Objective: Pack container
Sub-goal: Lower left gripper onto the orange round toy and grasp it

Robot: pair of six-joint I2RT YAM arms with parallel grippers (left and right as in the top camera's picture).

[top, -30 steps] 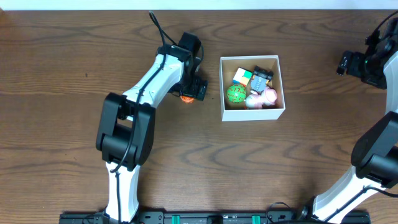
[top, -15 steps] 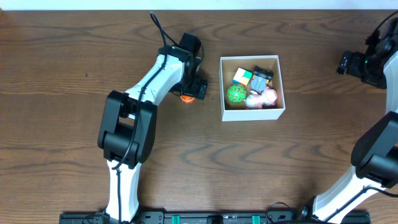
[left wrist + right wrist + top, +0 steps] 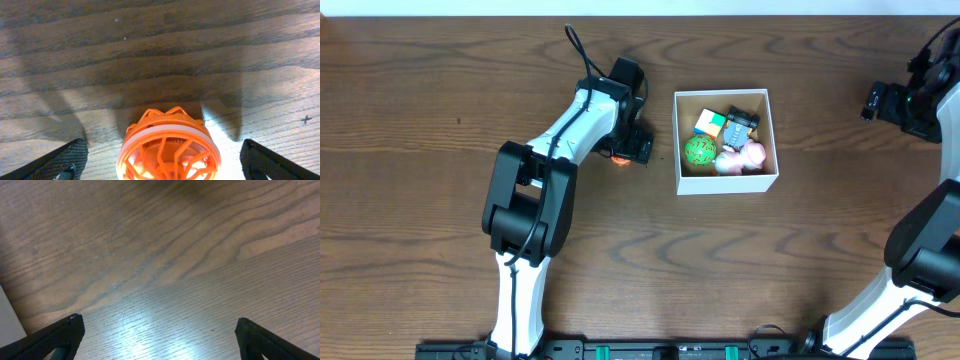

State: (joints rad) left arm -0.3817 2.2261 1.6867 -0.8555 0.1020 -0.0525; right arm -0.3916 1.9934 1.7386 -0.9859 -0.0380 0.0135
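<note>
The container is a square white-walled box with a brown inside, right of the table's middle. It holds a green ball, a pink toy, a multicoloured cube and a dark toy. An orange lattice ball with a white band lies on the wood left of the box; it also shows in the overhead view. My left gripper is open, one finger on each side of the ball, with gaps. My right gripper is open and empty over bare wood at the far right.
The right arm is folded at the table's right edge, well away from the box. A white strip shows at the left edge of the right wrist view. The table's back edge runs along the top of the overhead view.
The left arm's elbow has shifted slightly right and up. The gripper stays over the orange ball. The right arm and the box's contents have not moved.
</note>
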